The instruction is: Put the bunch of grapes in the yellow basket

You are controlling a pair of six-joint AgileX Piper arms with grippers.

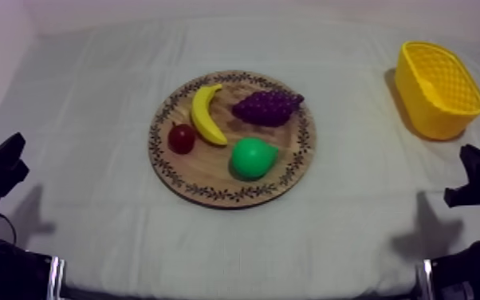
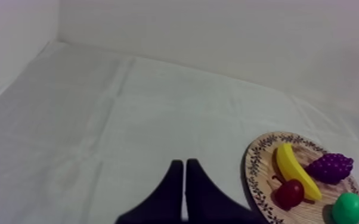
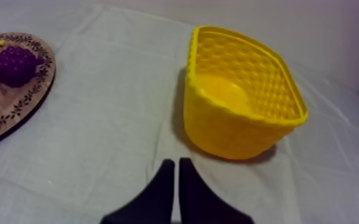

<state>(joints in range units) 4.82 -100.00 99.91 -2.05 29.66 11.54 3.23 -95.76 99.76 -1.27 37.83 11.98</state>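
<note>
left fingers, right fingers pressed together, empty.

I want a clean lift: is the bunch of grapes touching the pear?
Apart. The top view shows bare wooden board between the bunch of grapes and the pear.

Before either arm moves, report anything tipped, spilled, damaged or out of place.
Nothing stands out. The yellow basket stands upright and empty. The bunch of grapes, banana, pear and small red fruit all lie on the wooden board, none hanging over its rim.
</note>
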